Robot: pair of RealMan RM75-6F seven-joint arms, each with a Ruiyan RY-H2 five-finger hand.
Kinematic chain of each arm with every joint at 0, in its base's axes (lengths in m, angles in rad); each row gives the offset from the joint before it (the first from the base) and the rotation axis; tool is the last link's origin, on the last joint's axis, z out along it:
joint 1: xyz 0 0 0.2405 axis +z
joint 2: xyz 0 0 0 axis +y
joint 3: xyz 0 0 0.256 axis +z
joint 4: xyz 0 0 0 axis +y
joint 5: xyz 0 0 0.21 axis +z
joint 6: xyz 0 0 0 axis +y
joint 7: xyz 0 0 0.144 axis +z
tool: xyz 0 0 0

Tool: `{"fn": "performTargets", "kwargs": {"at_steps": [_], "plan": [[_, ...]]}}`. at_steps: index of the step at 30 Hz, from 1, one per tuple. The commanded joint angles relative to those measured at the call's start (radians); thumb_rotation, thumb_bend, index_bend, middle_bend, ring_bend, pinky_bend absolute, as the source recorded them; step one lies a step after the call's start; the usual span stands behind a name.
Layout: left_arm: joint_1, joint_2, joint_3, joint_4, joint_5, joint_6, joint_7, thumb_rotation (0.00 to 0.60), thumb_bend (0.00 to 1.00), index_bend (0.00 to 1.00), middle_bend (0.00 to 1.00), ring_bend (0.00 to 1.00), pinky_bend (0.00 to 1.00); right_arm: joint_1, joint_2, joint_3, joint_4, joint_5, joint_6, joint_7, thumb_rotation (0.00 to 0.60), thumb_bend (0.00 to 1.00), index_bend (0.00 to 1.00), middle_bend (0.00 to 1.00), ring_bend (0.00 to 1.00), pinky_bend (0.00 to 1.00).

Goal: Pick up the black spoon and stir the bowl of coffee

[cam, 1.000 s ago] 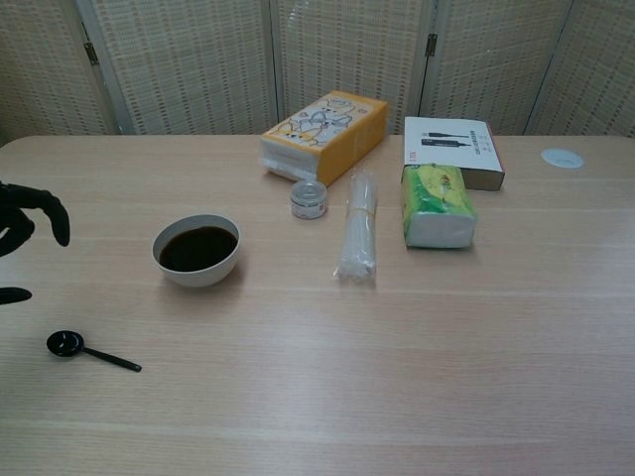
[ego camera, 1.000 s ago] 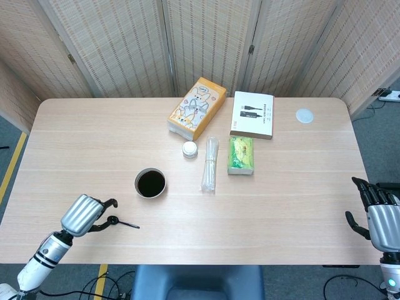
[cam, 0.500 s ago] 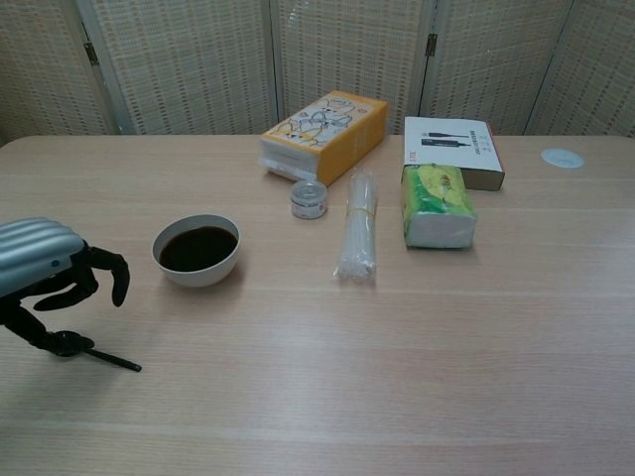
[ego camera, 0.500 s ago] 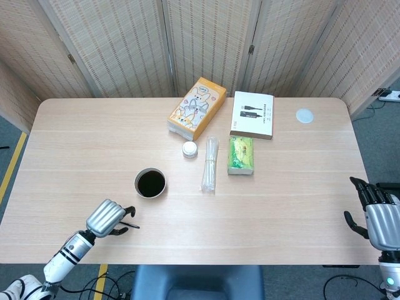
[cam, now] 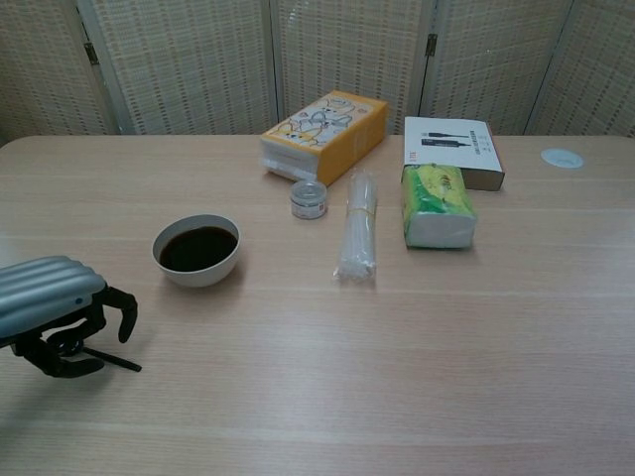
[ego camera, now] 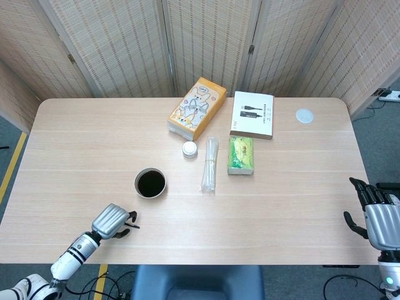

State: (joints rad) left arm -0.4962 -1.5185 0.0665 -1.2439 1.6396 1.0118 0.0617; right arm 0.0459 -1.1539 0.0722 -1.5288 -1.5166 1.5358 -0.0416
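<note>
On the worktop (ego camera: pixel 300 187), our left robot hand (cam: pixel 50 312) curls over the black spoon (cam: pixel 109 358), grip unclear, near the bowl of coffee (cam: pixel 197 250). Beyond the bowl: tissue box (ego camera: pixel 197 107), straw bundle (ego camera: pixel 210 164), small jar (ego camera: pixel 190 149). Right robot hand (ego camera: pixel 378 215) spread, empty.

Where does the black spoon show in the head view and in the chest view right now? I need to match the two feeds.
Head view: black spoon near the table's front-left edge, only its handle tip showing past the left hand.
Chest view: lower left, handle sticking out rightward from under the left hand; bowl end partly visible between the fingers.
Shared landmark: the bowl of coffee, just beyond and right of the spoon.
</note>
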Motion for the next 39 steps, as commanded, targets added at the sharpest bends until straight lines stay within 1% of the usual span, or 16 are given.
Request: {"fn": "performTargets", "kwargs": {"at_steps": [1,4,12,21,39], "plan": [[-0.004,-0.002,-0.001,-0.007,-0.021,-0.018,0.007,0.6,0.37,0.49,0.93,0.92,1.0,0.002,0.0,0.0,0.001,0.0,-0.002,0.0,0.6,0.27,0.1,0.18,0.22,0.25],[-0.009,-0.006,-0.002,-0.003,-0.036,-0.031,0.016,0.6,0.4,0.49,0.93,0.92,1.0,0.004,0.0,0.002,0.003,-0.001,-0.004,0.002,0.6,0.27,0.1,0.18,0.22,0.25],[-0.019,-0.017,-0.005,0.003,-0.08,-0.068,0.044,0.6,0.4,0.49,0.93,0.92,1.0,0.004,0.0,0.001,0.007,0.004,-0.009,0.006,0.6,0.27,0.1,0.18,0.23,0.25],[-0.025,-0.032,-0.008,0.008,-0.114,-0.087,0.072,0.6,0.4,0.51,0.93,0.92,1.0,0.003,0.0,0.0,0.011,0.008,-0.01,0.007,0.6,0.27,0.1,0.18,0.23,0.25],[-0.031,-0.052,-0.007,0.024,-0.141,-0.09,0.084,0.6,0.4,0.55,0.93,0.92,1.0,0.002,-0.002,0.001,0.016,0.015,-0.014,0.011,0.6,0.27,0.1,0.18,0.23,0.25]]}}
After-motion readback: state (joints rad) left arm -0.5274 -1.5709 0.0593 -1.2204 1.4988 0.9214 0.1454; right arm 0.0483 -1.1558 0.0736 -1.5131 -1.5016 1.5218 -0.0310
